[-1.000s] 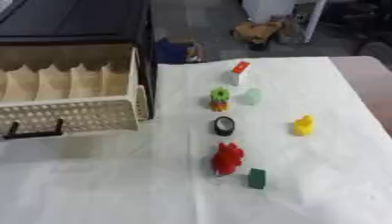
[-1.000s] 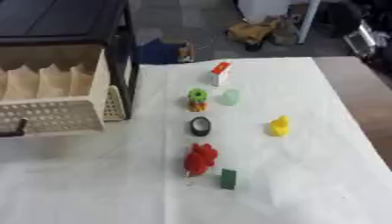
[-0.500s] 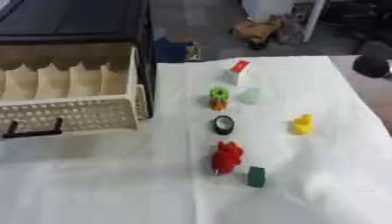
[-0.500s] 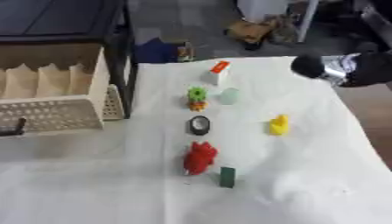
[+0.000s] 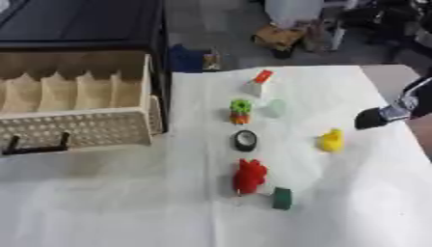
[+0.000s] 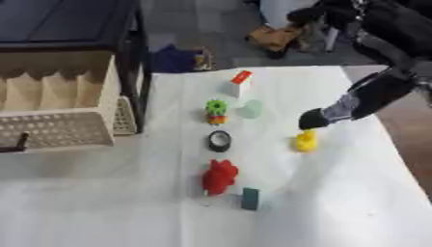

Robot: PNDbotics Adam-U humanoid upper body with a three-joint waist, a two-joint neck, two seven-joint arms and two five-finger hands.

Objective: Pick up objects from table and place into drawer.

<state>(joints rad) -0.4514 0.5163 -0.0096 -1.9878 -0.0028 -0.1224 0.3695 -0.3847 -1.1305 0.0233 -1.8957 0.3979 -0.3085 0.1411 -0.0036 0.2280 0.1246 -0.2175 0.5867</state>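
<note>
Right hand (image 6: pixel 314 118): it is reaching in from the 3 o'clock side of the table (image 6: pixel 337 202), forearm sloping down from the upper right. Only a dark rounded end is showing, so you cannot tell whether its fingers are straight or curled. It is holding nothing that can be seen.

Left hand: not showing in either view.

Yellow toy (image 6: pixel 305 141): sitting on the white cloth near the right edge, just beside the hand's tip, at about 6 o'clock from it. It is reading as slightly taller than wide, with no clear long axis. By my judgement this is the nearest item to the working hand and the one your next move is turning on: a short drop toward you should bring the hand over it.

Other items, lying in a loose line down the table's middle, well apart from the hand at its 9 o'clock:
- red-and-white block (image 5: pixel 258 84), farthest away
- green-and-orange piece (image 5: pixel 240 110)
- pale green object (image 5: pixel 274 107)
- black ring (image 5: pixel 245 140)
- red toy (image 5: pixel 249 175)
- dark green block (image 5: pixel 282 198), nearest

Drawer (image 5: pixel 76 108): standing pulled open at the far left, divided compartments showing, nothing visible inside. It is lying well apart from the yellow toy, roughly at 9 o'clock across the row.
</note>
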